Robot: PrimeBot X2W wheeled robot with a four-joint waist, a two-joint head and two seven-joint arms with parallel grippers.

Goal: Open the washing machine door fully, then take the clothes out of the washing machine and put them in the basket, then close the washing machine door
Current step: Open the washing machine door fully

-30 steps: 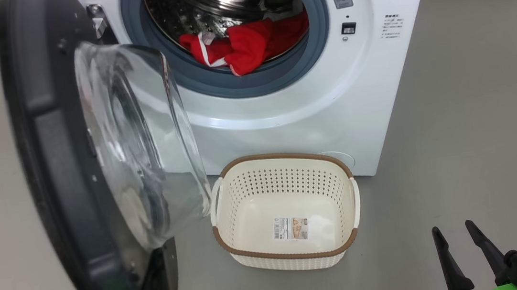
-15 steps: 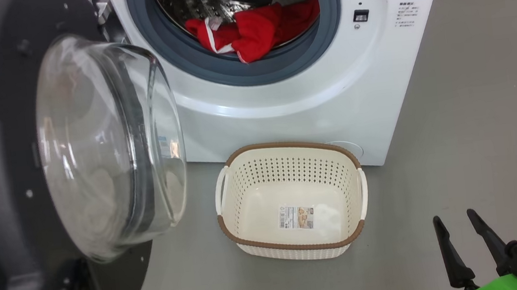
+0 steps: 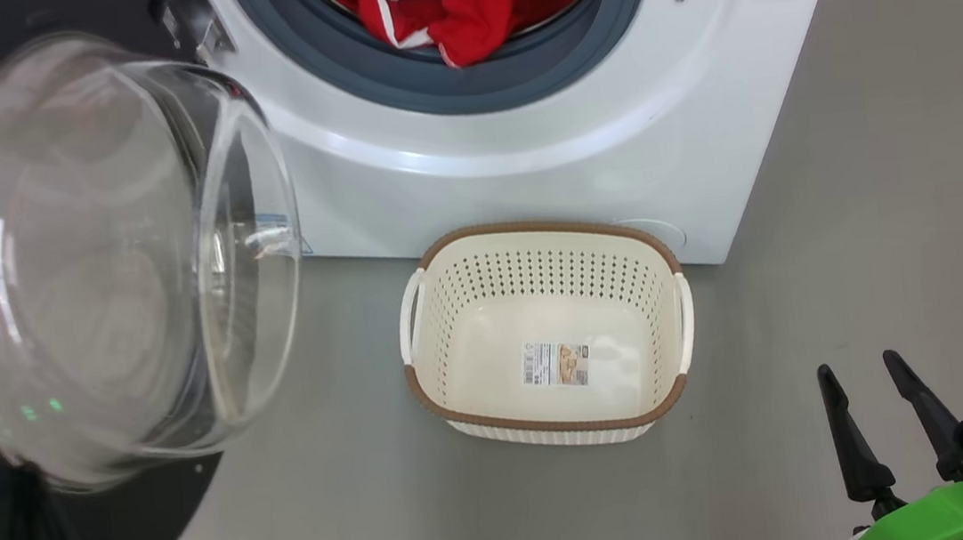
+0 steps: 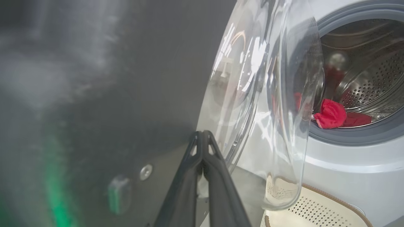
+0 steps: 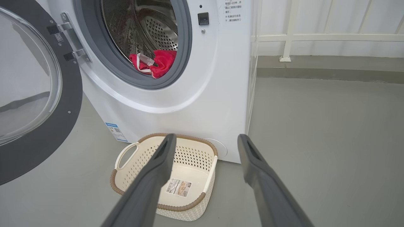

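Observation:
The washing machine door (image 3: pixel 86 258) stands swung out at the left, its clear glass bulge facing me over a dark inner face. My left gripper (image 4: pixel 202 135) is shut, and its tips lie against that dark face beside the glass. The white washing machine (image 3: pixel 524 167) has red clothes (image 3: pixel 471 3) lying at the drum's front lip, also seen as clothes (image 5: pixel 157 63). The cream basket (image 3: pixel 535 230) sits empty on the floor in front of the machine. My right gripper (image 3: pixel 858 363) hangs open at the lower right, apart from the basket and holding nothing.
Grey floor (image 3: pixel 883 174) spreads to the right of the machine. A white railing (image 5: pixel 315 37) runs along the wall behind it. A blue label (image 5: pixel 115 130) marks the machine's lower corner. The door's hinge (image 5: pixel 68 41) joins door and machine.
The door has swung further out to the left with my shut left gripper against it. The head view has shifted with it. My right gripper stays open in the same place.

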